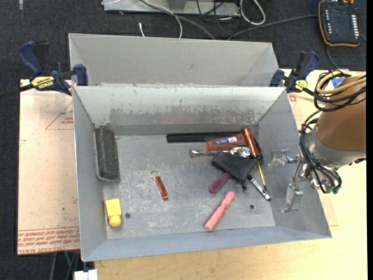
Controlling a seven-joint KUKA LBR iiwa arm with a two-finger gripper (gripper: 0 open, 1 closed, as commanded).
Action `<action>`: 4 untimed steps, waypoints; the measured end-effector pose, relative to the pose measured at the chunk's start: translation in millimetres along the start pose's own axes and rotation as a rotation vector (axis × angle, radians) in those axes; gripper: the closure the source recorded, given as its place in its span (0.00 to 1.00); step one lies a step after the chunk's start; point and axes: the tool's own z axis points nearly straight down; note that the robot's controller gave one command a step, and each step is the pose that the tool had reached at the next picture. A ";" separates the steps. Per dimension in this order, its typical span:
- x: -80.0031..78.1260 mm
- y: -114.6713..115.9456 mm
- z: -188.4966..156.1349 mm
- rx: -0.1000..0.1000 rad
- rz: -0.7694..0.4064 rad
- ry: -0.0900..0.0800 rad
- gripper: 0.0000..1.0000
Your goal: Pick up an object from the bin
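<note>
My gripper (286, 181) hangs over the bin's sloping right wall, its two metal fingers (291, 198) apart and nothing between them. Nearest to it, to its left, a thin metal-tipped tool (260, 189) and a yellow pencil-like stick (260, 176) lie by a black angular piece (235, 165). An orange-red tool with a chrome end (235, 143) rests just behind that black piece. A pink marker (219, 210) lies tilted on the floor further left and toward the front. Beside it is a maroon handle (218, 183).
A long black bar (189, 137) runs along the back wall. A dark grey block (107, 153) stands at the left side, a yellow block (113, 212) in the front left corner, and a small red piece (161, 188) mid-floor. The arm enters from the right.
</note>
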 end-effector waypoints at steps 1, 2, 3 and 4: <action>-2.0 0.8 -4.1 0.001 -0.005 -0.008 0.00; -63.4 39.6 107.3 -0.001 0.067 -0.008 0.00; -70.5 32.6 72.2 0.003 0.113 -0.018 0.00; -64.3 38.8 101.5 -0.001 0.076 -0.007 0.00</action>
